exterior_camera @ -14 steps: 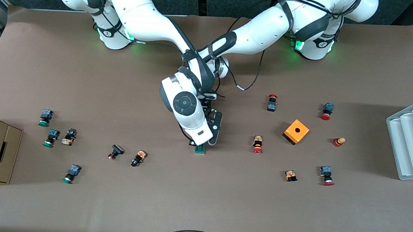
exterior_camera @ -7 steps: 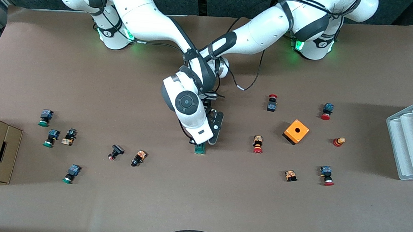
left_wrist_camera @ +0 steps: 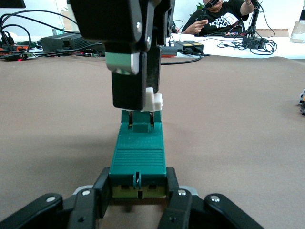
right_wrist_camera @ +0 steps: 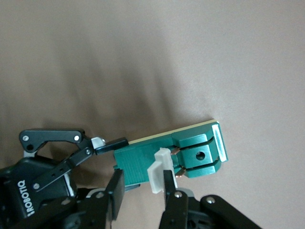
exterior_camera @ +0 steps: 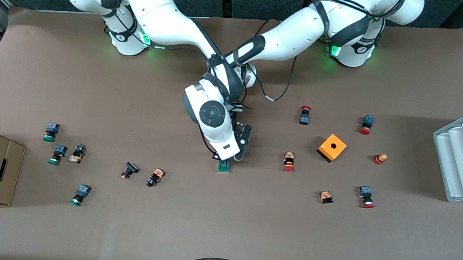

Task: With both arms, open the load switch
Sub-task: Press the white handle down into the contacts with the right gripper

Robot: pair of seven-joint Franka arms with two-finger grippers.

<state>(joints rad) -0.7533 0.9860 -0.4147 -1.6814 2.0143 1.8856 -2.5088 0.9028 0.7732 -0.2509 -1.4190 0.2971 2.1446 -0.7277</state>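
Left wrist view: the load switch [left_wrist_camera: 138, 160] is clamped by the left gripper [left_wrist_camera: 138, 202]; its white tab [left_wrist_camera: 153, 101] is between the right gripper's fingers, against one of them. A steady outward pull is judged next.

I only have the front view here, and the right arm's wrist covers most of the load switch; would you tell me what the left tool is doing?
Observer: In the left wrist view, the left tool is clamped on both sides of the load switch, at the end away from its white end piece.
Operator: Thank you. And where is the right tool?
Observer: The right tool is down over the switch, with the white end piece between its fingers, against one of them.
Operator: Does that white piece lie flush with the body?
Observer: No, in the left wrist view it stands up above the green body.
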